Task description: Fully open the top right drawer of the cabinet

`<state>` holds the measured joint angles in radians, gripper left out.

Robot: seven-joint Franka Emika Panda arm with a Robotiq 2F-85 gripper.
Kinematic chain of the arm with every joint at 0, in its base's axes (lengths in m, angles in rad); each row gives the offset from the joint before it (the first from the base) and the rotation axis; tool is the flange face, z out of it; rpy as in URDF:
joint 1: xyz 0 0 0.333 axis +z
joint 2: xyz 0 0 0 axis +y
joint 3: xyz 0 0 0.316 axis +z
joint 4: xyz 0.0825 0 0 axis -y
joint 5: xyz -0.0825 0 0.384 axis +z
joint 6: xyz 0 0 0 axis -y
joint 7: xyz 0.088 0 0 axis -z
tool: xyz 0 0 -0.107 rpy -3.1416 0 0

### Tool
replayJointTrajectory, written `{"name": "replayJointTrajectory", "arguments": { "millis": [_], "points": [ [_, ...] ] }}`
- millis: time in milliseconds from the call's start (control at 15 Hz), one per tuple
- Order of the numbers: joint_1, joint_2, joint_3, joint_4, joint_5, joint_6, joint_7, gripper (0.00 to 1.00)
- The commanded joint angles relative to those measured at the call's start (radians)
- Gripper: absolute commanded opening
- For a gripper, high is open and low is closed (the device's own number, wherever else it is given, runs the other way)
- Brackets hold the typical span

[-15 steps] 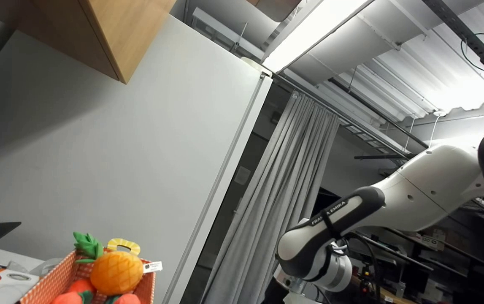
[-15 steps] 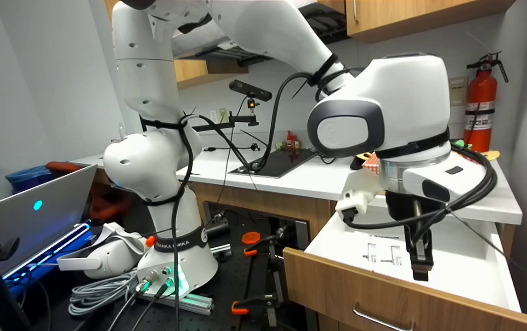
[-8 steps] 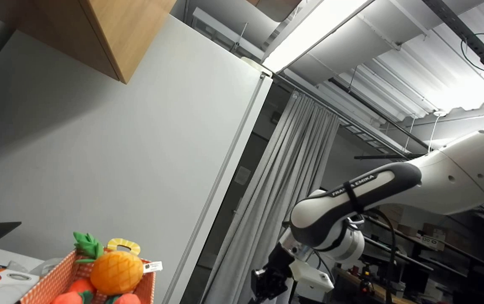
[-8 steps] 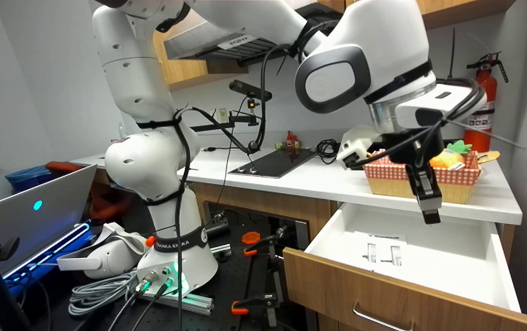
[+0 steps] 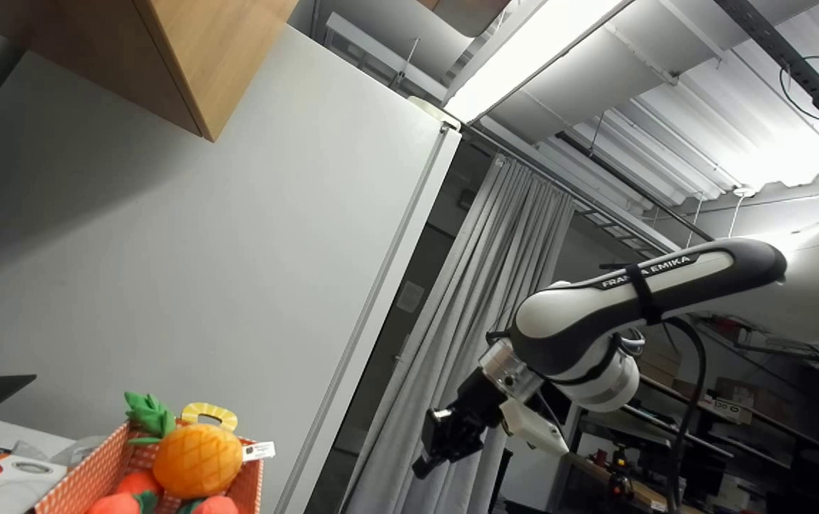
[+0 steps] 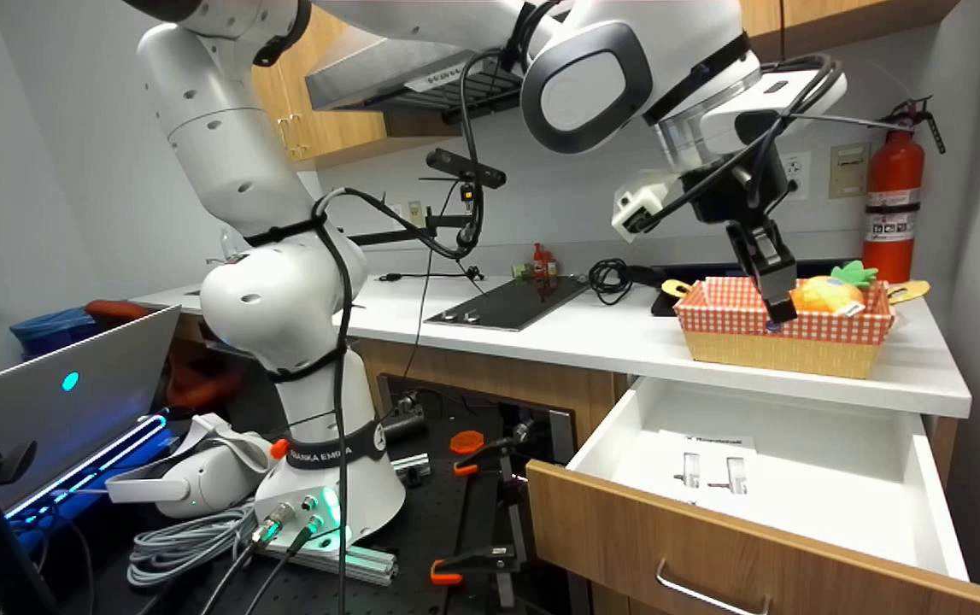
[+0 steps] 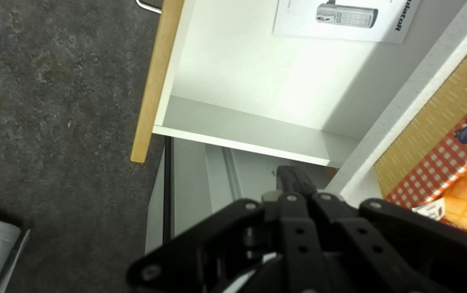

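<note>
Wood-fronted drawer (image 6: 626,538) is standing pulled out below the pincer (image 7: 293,179), a printed sheet (image 7: 306,29) lying inside. Pincer is hanging clenched. Red-checked basket (image 6: 784,353) with pineapple (image 6: 824,293) is sitting on the worktop (image 6: 605,346), near the pincer.

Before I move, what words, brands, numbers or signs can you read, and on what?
"FRANKA EMIKA": arm, first word partly under a strap.
"FRANKA EMIKA": base band, partly behind a cable.
"ulatoR": sheet in the drawer, cut off in wrist view.
Too small or blurred: fire extinguisher label, hood label, pineapple tag, box label, laptop logo, sheet's other print.
</note>
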<state>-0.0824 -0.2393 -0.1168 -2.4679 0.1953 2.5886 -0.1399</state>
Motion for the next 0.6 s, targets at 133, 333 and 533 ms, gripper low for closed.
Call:
{"name": "replayJointTrajectory", "arguments": {
  "millis": [133,333,533],
  "points": [
    [0.049,-0.061,-0.013,-0.025,0.031,-0.028,-0.041,0.00],
    [0.044,-0.026,-0.004,-0.005,0.006,-0.004,-0.002,0.01],
    [0.045,-0.026,-0.004,-0.007,0.006,-0.004,-0.004,0.01]
  ]
}}
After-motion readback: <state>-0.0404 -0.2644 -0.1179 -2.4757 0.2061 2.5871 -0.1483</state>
